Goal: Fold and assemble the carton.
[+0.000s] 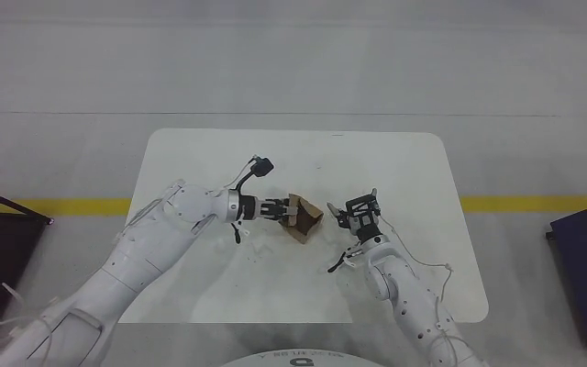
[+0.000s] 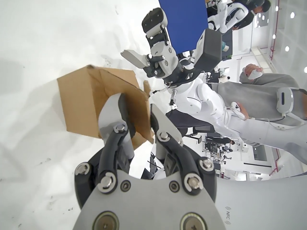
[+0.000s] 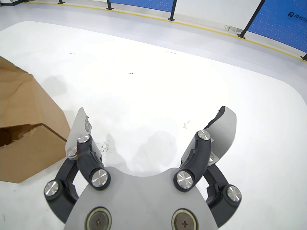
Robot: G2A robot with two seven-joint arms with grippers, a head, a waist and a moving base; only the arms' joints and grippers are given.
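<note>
Brown carton (image 1: pixel 304 218) sits near tabletop (image 1: pixel 394 165) centre, partly formed, flap edges ragged. Left hand (image 1: pixel 286 212) clenched on carton wall edge, one finger inside, other outside. Right hand (image 3: pixel 153 111) released, fingers spread wide, just beside carton, not touching.

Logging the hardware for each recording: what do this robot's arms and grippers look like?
The left arm and right arm have smooth white shells with dark wrist sections. The left gripper and right gripper match: a silver-grey base plate with round screws, black linkage bars, and two flat pale metal fingers with black pads. A thin white cable loops beside the right arm.
</note>
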